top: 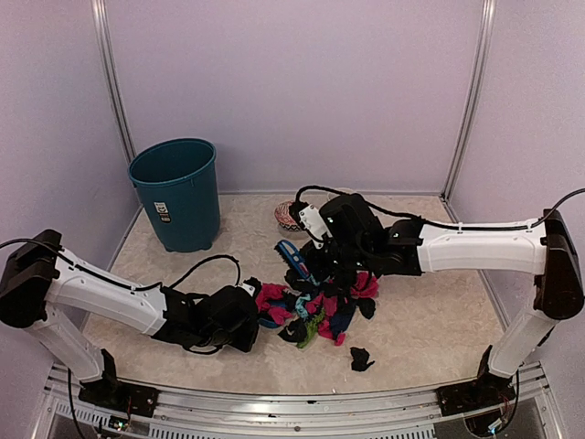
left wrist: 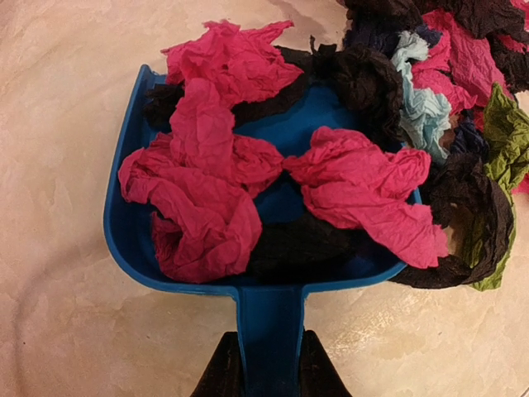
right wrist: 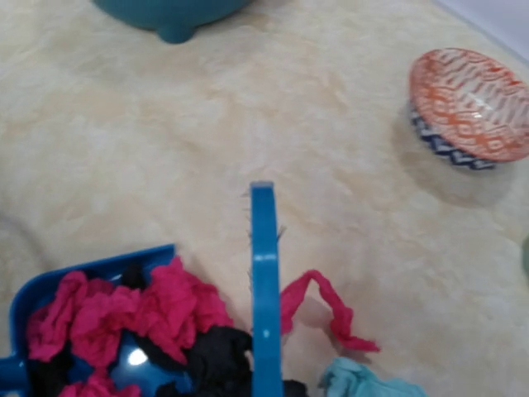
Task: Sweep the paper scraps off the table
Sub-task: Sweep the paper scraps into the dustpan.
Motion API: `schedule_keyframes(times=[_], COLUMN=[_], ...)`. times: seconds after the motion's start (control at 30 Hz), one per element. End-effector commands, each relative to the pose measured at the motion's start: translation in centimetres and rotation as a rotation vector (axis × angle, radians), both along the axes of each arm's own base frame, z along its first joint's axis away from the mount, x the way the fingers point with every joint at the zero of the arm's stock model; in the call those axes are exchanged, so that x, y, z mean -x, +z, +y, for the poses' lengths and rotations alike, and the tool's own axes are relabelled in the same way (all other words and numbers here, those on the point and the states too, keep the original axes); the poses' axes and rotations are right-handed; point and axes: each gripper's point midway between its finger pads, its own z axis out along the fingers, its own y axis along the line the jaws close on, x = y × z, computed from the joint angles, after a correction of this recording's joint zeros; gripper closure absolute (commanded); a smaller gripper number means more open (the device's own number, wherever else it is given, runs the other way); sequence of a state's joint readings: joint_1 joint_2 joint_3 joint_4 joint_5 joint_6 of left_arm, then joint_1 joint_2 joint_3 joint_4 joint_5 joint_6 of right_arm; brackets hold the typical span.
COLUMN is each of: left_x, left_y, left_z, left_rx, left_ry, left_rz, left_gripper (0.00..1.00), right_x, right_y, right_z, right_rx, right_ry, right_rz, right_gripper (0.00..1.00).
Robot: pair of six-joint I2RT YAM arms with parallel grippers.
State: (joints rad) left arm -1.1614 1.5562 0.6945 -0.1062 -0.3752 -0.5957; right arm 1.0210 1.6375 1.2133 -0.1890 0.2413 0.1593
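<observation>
Surveying the table [top: 430, 320], we find open beige surface on its right half and along the near metal frame edge [top: 302, 401]. Pale walls [top: 292, 82] close off the back and both sides.

The paper scraps [top: 315, 311] lie heaped at mid-table, pink, black, light blue and green. One loose black scrap [top: 361, 358] sits apart, nearer the front edge.

The left gripper [left wrist: 270, 372] has its black fingers [left wrist: 221, 374] clamped on the handle of the blue dustpan [left wrist: 132, 248]. The pan lies flat on the surface, loaded with pink and black wads, and its mouth meets the heap.

The right gripper [top: 322, 265] hangs over the far side of the heap, closed on the blue brush [right wrist: 264, 281]. Its fingers are out of sight in the wrist view.

A teal bin [top: 176, 192] stands at the back left corner, well apart from the heap. A patterned bowl [right wrist: 469, 107] sits just behind the right gripper, narrowing the room there.
</observation>
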Motion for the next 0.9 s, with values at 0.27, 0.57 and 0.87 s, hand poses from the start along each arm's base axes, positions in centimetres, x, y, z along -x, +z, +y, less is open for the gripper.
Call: schedule_keyframes(times=[0.27,0.57,0.87], left_x=[-1.3,-1.7,-2.6], left_y=[3.6,6.4,10.8], left_z=[1.0,1.7,1.9], left_rx=[0.066,0.092,0.067], left_ry=[0.046,0.071,0.079], left_rz=[-0.122,-0.176,-0.207], left_gripper=[1.0,1.0,1.0], right_x=[-1.9,-2.1,-1.5], right_y=[1.6,1.9,0.5], right_z=[-7.0,-10.7,-12.2], right_rx=[0.026,0.013,0.039], right_ry=[-0.268,-0.367,-0.379], right_rz=[-0.077,-0.093,-0.057], right_gripper=[1.0,1.0,1.0])
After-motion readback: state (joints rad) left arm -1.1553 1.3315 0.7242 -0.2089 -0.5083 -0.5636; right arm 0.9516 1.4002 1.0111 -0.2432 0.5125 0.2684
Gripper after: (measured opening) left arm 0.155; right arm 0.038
